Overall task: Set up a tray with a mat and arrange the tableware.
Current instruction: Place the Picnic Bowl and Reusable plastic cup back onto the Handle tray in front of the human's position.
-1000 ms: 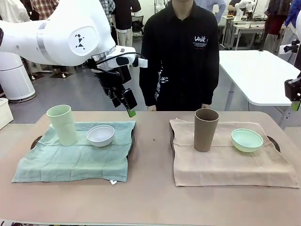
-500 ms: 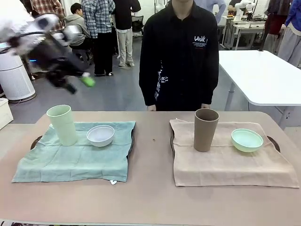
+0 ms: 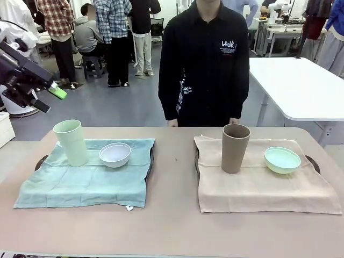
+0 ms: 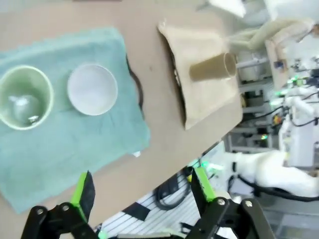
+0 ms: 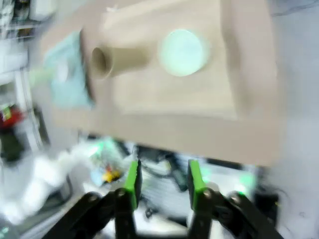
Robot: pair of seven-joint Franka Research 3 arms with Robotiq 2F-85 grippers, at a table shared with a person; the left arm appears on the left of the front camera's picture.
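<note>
A pale green cup (image 3: 71,142) and a white bowl (image 3: 115,154) stand on a green mat (image 3: 80,185) over the left tray (image 3: 42,161). On the right, a brown cup (image 3: 235,148) and a mint bowl (image 3: 282,159) rest on a beige mat (image 3: 258,185) over the other tray (image 3: 313,164). My left gripper (image 3: 49,99) hangs open and empty, high off the table's left end. Its wrist view looks down past the left gripper (image 4: 142,188) at the green cup (image 4: 22,97) and white bowl (image 4: 92,89). My right gripper (image 5: 163,180) has its fingers apart and empty, high up to the right of the brown cup (image 5: 119,62) and mint bowl (image 5: 182,52).
A person in black (image 3: 207,59) stands at the far edge of the table, hands low by the edge. Bare tabletop (image 3: 174,177) lies between the two trays and along the front. A white table (image 3: 295,80) stands behind on the right.
My left arm swung up from above the table's middle and away to the far left. My right gripper left the front view's right edge. The cups, bowls and mats stayed put.
</note>
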